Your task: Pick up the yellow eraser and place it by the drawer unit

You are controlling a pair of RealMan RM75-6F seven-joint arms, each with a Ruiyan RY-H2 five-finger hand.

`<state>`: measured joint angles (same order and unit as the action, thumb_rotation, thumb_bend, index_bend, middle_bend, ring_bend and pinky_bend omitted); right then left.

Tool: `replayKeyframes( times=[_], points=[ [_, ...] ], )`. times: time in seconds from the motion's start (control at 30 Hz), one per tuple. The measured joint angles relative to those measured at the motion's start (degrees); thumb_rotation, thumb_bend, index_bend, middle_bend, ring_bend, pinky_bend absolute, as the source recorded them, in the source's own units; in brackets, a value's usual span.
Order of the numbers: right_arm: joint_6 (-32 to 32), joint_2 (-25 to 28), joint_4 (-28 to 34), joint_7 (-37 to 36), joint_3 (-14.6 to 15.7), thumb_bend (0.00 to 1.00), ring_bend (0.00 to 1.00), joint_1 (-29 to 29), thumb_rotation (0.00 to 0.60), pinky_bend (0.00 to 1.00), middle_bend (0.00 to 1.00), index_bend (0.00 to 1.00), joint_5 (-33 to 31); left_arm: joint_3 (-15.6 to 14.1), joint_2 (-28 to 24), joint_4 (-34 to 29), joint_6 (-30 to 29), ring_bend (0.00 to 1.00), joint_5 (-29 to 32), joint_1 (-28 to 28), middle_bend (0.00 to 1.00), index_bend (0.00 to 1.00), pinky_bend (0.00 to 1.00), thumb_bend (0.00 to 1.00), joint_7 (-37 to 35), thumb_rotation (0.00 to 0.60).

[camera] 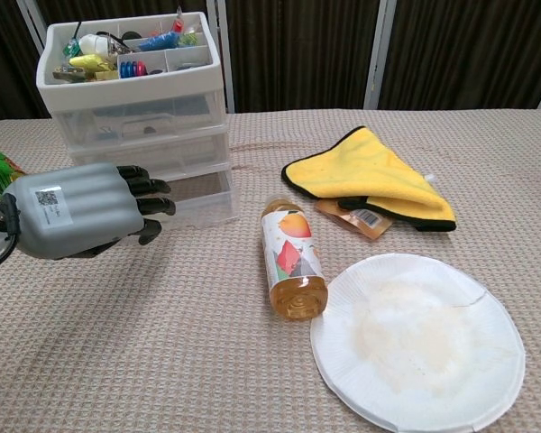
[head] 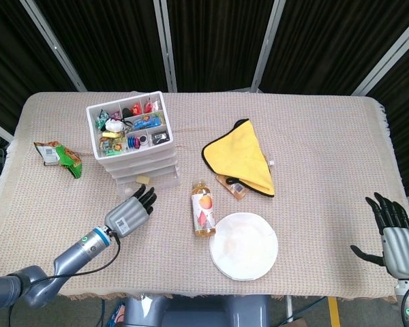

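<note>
At lower left, my left robot hand (head: 131, 212) hovers flat, fingers spread, empty, near the yellow eraser (head: 144, 180) inside the drawer unit (head: 132, 139).

Left hand (camera: 77, 209): grey shell, black fingers, QR sticker on back
Left wrist: blue-ringed cuff, green dot, black cable along grey forearm
Right hand (head: 397, 240): grey ribbed shell, black fingers
</note>
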<state>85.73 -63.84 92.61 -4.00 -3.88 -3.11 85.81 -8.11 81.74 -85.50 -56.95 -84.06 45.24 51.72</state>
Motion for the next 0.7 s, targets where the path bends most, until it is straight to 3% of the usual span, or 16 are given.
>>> replayKeyframes(
  times=[0.7],
  points=[
    [-0.48, 0.24, 0.41, -0.52, -0.06, 0.01, 0.00, -0.03, 0.600, 0.00, 0.00, 0.08, -0.49, 0.07, -0.47, 2.44, 9.31, 0.08, 0.16, 2.80, 0.14, 0.38, 0.15, 1.00, -2.96, 0.600]
  ],
)
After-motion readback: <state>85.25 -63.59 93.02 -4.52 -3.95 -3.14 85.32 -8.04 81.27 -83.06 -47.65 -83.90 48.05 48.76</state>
